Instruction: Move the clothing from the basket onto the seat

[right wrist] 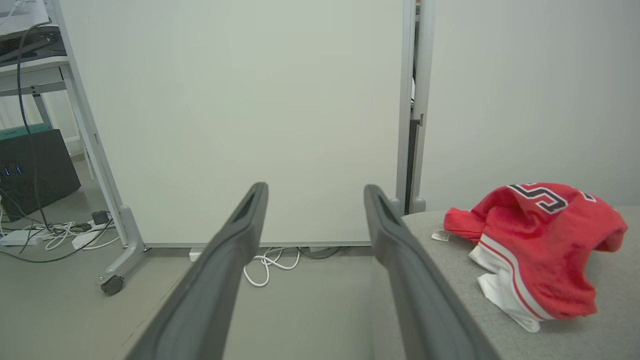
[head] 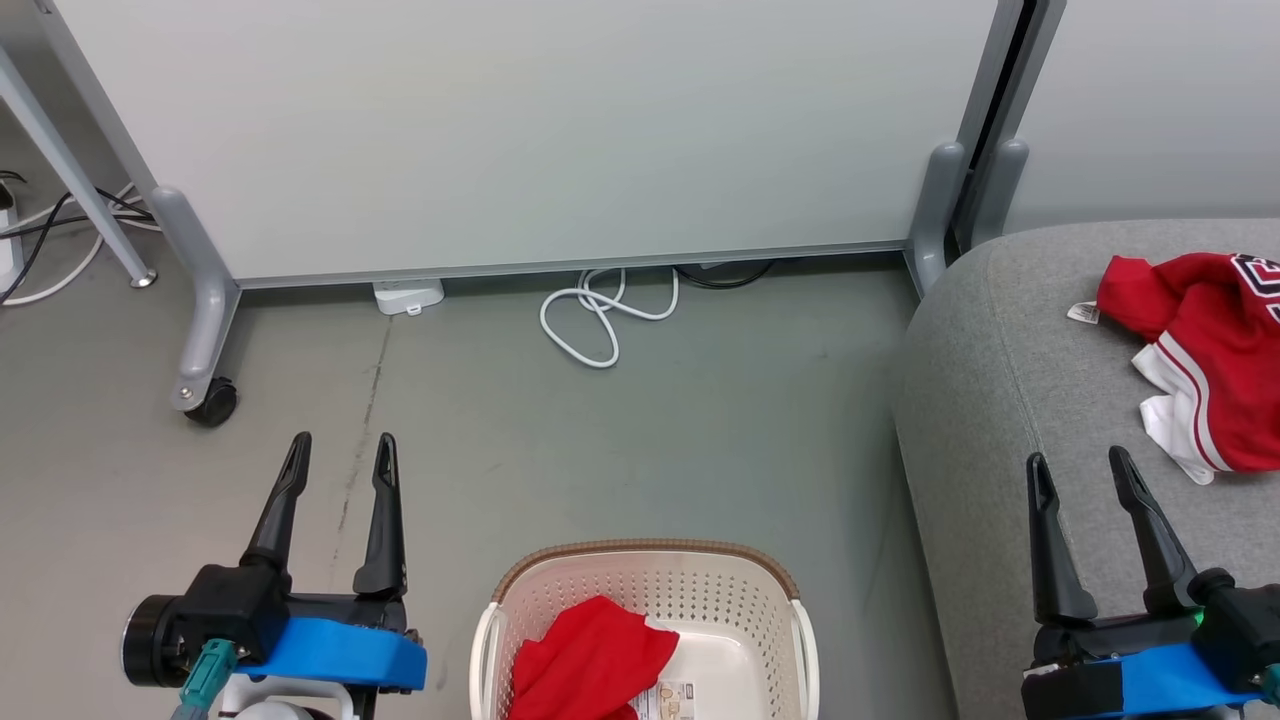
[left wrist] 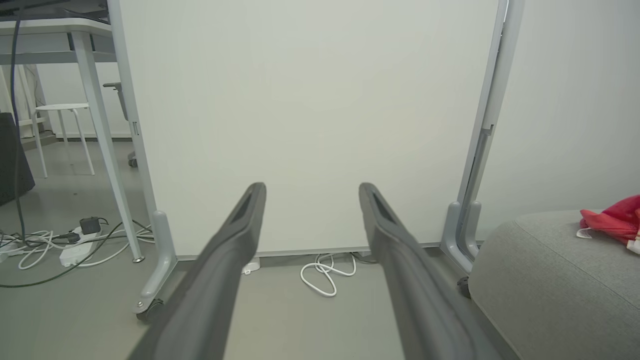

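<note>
A red garment (head: 590,660) lies crumpled in the cream basket (head: 760,600) at the bottom middle of the head view. A second red garment (head: 1215,350) with white striped trim and black-and-white lettering rests on the grey seat (head: 1000,420) at the right; the right wrist view has it as the garment (right wrist: 545,245) on the seat (right wrist: 450,270). My left gripper (head: 342,450) stands open over the floor, left of the basket. Over the seat's front part my right gripper (head: 1078,465) is open with nothing in it, left of the lettered garment.
A white partition panel (head: 520,130) on grey wheeled feet (head: 205,390) stands behind. A coiled white cable (head: 600,310) lies on the floor at its base. Table legs, cables and a power strip (left wrist: 75,250) are off to the left.
</note>
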